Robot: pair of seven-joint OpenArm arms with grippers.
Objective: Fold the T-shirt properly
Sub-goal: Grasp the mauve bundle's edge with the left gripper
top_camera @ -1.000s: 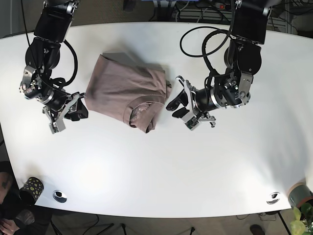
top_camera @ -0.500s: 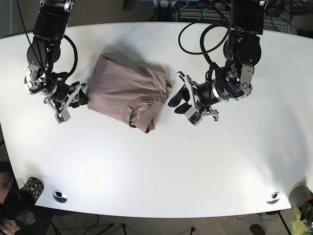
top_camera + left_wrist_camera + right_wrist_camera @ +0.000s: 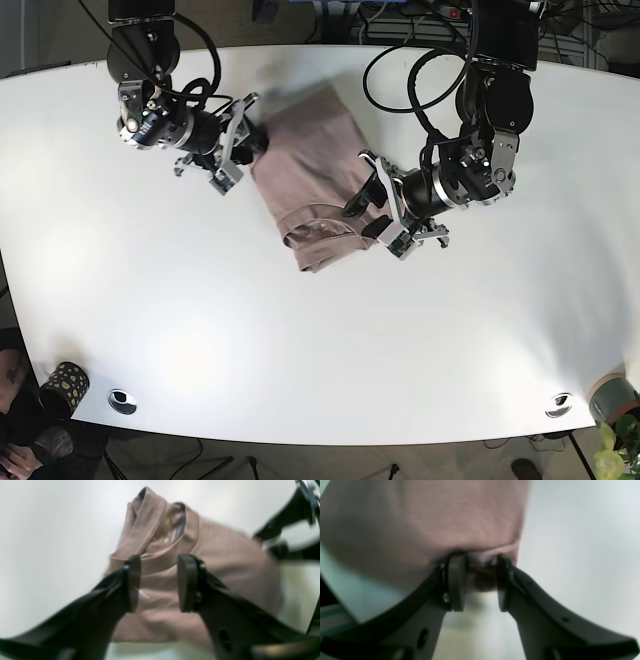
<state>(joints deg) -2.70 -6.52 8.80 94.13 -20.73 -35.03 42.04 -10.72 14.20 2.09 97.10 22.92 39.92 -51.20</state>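
Mauve T-shirt (image 3: 312, 190) mid-table (image 3: 300, 340), nearer far edge; right gripper (image 3: 478, 585) pinching its edge, left gripper (image 3: 160, 582) spread at its other side.

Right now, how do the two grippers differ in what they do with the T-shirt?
The right gripper pinches a fold at the edge of the T-shirt between its fingers, while the left gripper stands open with cloth seen behind the gap. The right one is at the shirt's plain edge; the left one is near the collar. Both have dark fingers and are close to the shirt.

Matt cloth T-shirt (image 3: 312, 190), glossy table (image 3: 320, 340)
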